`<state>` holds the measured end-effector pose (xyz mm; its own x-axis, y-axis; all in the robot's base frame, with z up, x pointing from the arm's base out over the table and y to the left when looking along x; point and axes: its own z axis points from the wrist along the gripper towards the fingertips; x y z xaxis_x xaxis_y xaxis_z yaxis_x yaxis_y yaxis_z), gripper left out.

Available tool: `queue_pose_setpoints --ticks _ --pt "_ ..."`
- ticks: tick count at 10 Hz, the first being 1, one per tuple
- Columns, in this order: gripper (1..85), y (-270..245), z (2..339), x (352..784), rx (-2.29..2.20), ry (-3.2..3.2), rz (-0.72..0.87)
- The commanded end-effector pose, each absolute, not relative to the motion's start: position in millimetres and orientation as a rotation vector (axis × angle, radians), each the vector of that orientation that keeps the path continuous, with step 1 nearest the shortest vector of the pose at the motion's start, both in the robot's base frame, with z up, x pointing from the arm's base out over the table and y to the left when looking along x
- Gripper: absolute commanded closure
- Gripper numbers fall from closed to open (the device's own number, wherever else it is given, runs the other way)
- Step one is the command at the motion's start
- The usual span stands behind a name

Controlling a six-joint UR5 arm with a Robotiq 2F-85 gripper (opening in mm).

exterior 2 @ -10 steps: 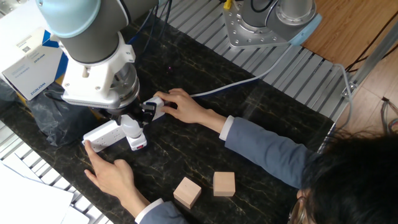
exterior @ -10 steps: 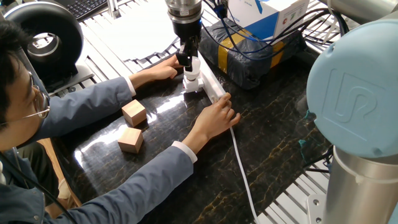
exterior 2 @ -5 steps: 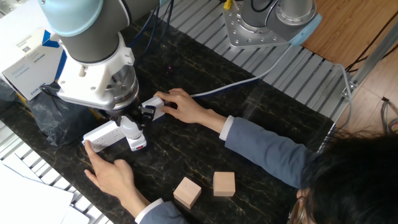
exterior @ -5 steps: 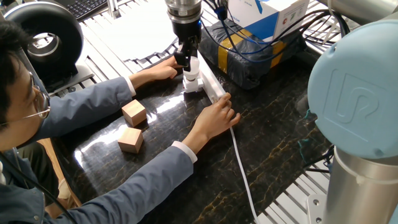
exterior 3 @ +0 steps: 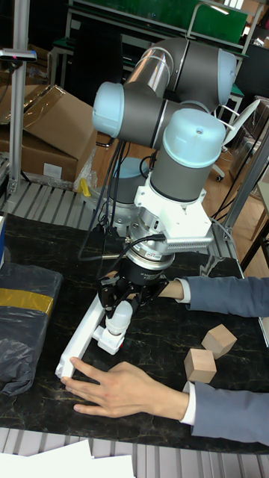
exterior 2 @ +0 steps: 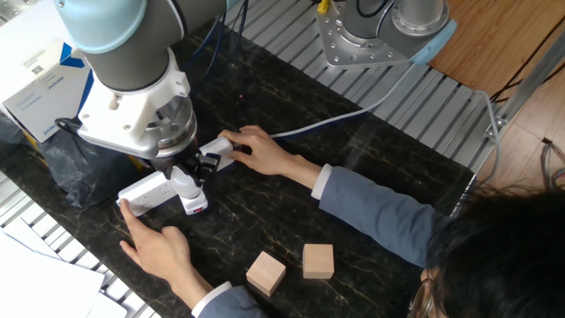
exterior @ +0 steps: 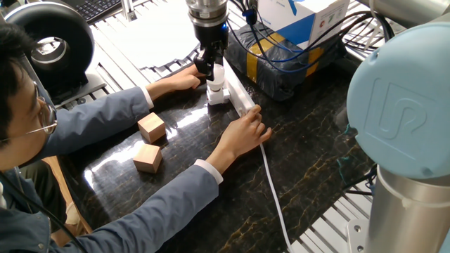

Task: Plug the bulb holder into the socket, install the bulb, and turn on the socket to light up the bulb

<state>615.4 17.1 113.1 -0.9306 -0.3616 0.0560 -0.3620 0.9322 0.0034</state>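
Observation:
The socket (exterior: 241, 98) is a long white strip lying on the dark table, also seen as the socket (exterior 3: 81, 337). The white bulb holder (exterior: 218, 96) sits plugged into its side. The bulb (exterior: 218, 77) stands upright in the holder. My gripper (exterior: 213, 65) comes straight down from above and is shut on the bulb's top. In the other fixed view my gripper (exterior 2: 191, 168) sits over the bulb (exterior 2: 184, 184) and the bulb holder (exterior 2: 197, 206). The tall view shows my gripper (exterior 3: 124, 297) on the bulb (exterior 3: 118, 318) above the holder (exterior 3: 110, 343).
A person's hands (exterior: 245, 131) press on both ends of the strip, the other hand (exterior: 184, 76) just left of my gripper. Two wooden cubes (exterior: 150, 127) lie at the front left. A dark wrapped box (exterior: 281, 63) with cables sits right behind the strip.
My wrist has turned a little about the bulb's axis, with the fingers still on the bulb. The hands, the strip and the cubes have stayed put.

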Motion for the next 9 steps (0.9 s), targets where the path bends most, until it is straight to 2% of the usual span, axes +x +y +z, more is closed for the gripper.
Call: queue_pose_setpoints --ticks 1,3,6,7,9 --pt "82.0 20.2 113.6 617.7 0.496 -3.05 -0.001" --pt "81.0 18.8 114.6 618.2 0.51 -3.04 0.023" --pt "63.7 21.6 113.3 616.8 0.598 -3.017 -0.004" --pt "55.0 22.3 113.2 617.0 0.619 -3.013 -0.009" --pt "50.0 19.7 113.3 617.7 0.658 -3.006 0.007"
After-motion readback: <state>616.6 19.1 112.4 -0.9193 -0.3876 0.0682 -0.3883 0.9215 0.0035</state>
